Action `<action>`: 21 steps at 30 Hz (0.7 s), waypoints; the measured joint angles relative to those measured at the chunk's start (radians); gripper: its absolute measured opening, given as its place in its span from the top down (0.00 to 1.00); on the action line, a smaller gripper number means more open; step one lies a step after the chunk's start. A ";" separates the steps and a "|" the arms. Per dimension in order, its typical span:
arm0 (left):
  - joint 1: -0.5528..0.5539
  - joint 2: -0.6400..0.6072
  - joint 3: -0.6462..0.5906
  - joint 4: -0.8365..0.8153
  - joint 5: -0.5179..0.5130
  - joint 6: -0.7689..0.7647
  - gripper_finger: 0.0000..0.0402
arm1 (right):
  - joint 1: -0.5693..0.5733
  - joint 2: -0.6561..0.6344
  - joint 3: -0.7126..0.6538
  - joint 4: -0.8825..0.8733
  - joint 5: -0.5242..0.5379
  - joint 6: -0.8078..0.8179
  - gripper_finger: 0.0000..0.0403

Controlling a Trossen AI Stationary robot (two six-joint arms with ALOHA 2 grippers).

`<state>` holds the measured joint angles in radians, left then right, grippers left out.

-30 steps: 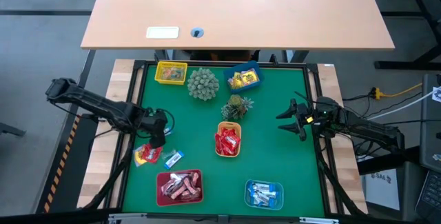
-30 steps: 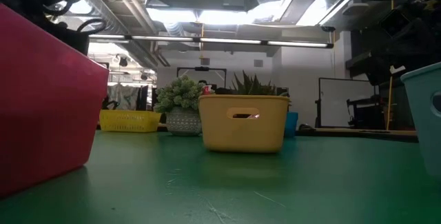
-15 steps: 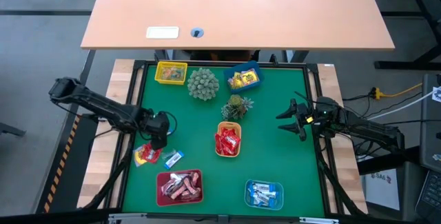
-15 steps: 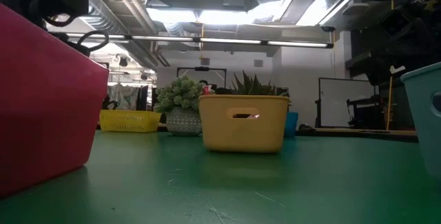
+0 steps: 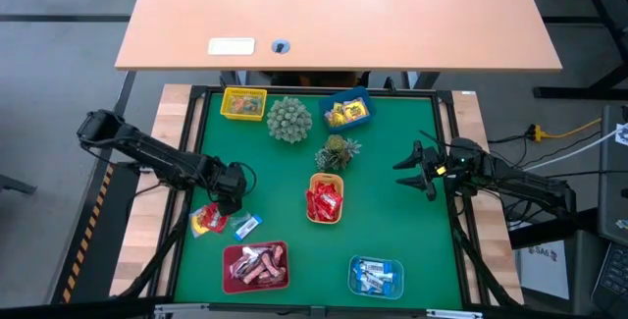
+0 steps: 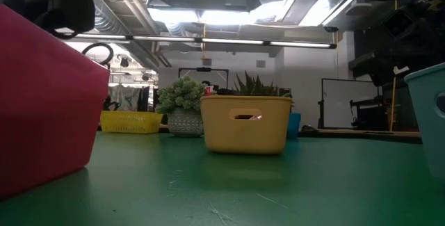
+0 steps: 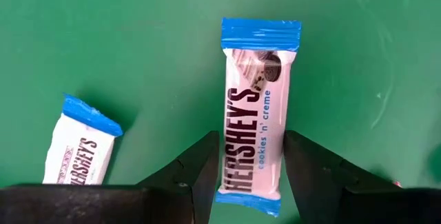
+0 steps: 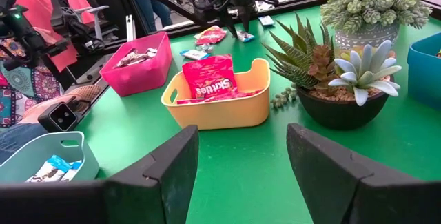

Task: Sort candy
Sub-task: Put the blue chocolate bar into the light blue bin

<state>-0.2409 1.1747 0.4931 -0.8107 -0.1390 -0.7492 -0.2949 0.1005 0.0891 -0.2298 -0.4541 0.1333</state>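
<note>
Since a second ago, my left end effector (image 7: 249, 165) came down over the loose blue-white candy (image 7: 255, 110) lying flat on the bench (image 7: 138, 38), fingers open on either side. Looks light, thin, crinkly and slippery, so I'd pinch across its narrow middle. Right end effector (image 5: 416, 169) waits open.

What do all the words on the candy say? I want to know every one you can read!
"HERSHEY'S cookies 'n' creme": on the blue-white bar lying between the left gripper's open fingers.
"HERSHEY'S": on the second blue-white bar beside it; anything else on it is cut off.
"Skittles": on the red bag in the orange tray.
The white label on the wooden desk is too small to read.
</note>
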 joint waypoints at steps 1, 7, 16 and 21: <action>0.000 0.012 0.000 0.005 0.001 0.002 0.63 | 0.000 0.000 0.000 0.000 0.000 0.000 0.45; 0.001 0.065 0.005 0.046 0.041 0.052 0.63 | 0.000 0.000 0.000 0.000 0.000 0.000 0.45; 0.000 0.079 0.004 0.051 0.048 0.052 0.72 | 0.000 0.000 0.000 0.000 0.000 0.000 0.45; 0.000 0.078 0.004 0.051 0.047 0.047 0.77 | 0.000 0.000 0.000 0.000 0.000 0.000 0.45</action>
<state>-0.2405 1.2530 0.4969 -0.7597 -0.0917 -0.7024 -0.2950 0.1005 0.0891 -0.2299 -0.4541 0.1333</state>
